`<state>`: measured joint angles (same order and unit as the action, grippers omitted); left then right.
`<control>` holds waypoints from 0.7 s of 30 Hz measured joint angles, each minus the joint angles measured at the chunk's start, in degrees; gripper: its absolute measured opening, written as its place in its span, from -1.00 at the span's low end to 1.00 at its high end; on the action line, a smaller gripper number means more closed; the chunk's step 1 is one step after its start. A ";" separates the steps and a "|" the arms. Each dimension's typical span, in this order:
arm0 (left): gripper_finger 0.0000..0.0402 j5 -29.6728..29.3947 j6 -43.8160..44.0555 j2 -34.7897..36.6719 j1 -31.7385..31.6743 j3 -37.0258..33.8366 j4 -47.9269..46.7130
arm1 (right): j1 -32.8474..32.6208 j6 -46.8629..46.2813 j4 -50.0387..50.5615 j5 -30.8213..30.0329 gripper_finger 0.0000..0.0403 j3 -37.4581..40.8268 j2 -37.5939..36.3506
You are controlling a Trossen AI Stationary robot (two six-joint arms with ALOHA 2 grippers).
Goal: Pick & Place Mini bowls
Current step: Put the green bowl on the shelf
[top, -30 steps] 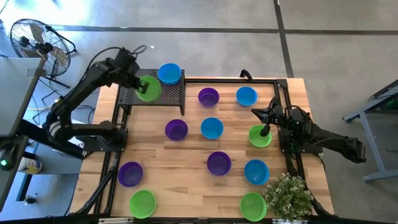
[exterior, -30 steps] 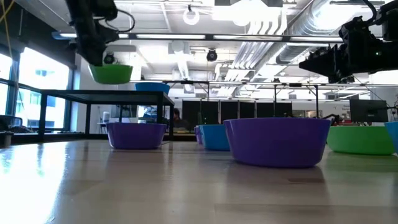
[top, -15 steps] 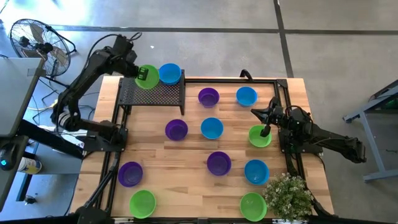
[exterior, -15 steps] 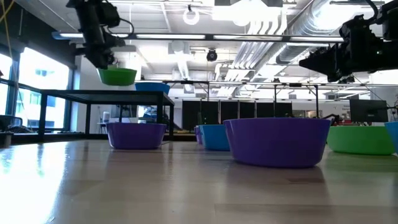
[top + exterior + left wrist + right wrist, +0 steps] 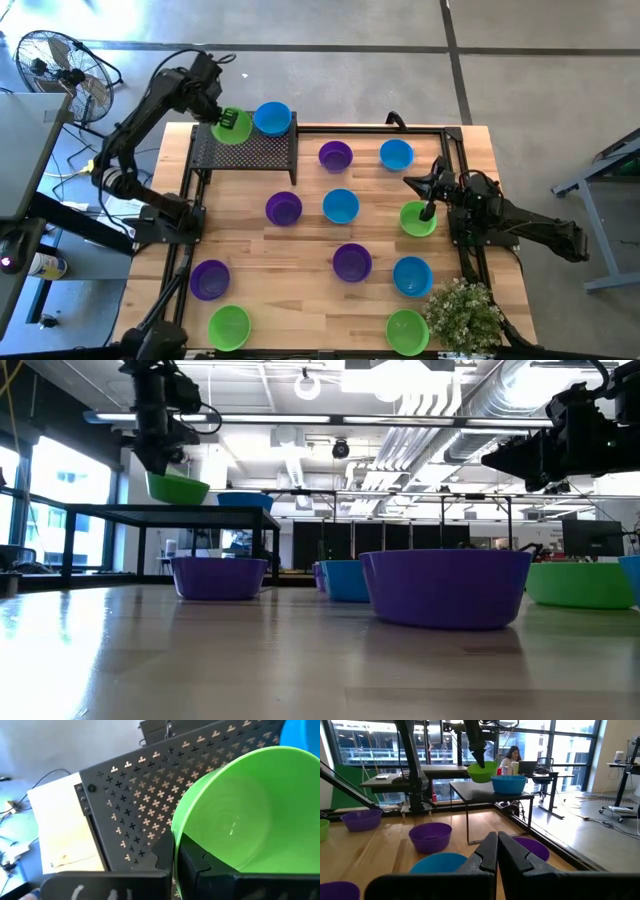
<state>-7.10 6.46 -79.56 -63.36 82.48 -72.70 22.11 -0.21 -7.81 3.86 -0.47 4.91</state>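
My left gripper (image 5: 222, 118) is shut on a lime green mini bowl (image 5: 233, 128) over the far left part of the black mesh rack (image 5: 250, 152). A blue bowl (image 5: 272, 118) stands on the rack right beside it. In the low view the green bowl (image 5: 178, 488) tilts just above the rack top; I cannot tell whether it touches. My right gripper (image 5: 412, 181) waits shut and level at the table's right side, beside a green bowl (image 5: 417, 220). Several more purple, blue and green bowls stand on the table. My left gripper pinches the green bowl's rim (image 5: 175, 837), one finger inside the bowl (image 5: 197, 865) and one outside (image 5: 161, 857). The fingers come steeply from above. The bowl hangs tilted below them, its open side up, over the rack.
Bowls are spread over the wooden table, among them a purple one (image 5: 335, 156), a blue one (image 5: 340, 206) and a green one (image 5: 229, 326). A potted plant (image 5: 465, 312) stands at the near right corner. A black frame (image 5: 460, 200) runs along the table's edges.
My left gripper has carried the green bowl across the rack toward the table's far edge, to the blue bowl's left. The bowl hung level at first and now tilts. My right gripper has kept still.
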 joint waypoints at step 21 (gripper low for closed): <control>-0.64 1.50 -4.31 -0.23 0.08 2.18 -4.67 | 0.00 -0.02 -0.10 0.74 -1.00 0.00 0.00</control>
<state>-5.60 2.15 -79.79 -63.29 84.66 -77.37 22.11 -0.23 -7.92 4.60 -0.47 4.91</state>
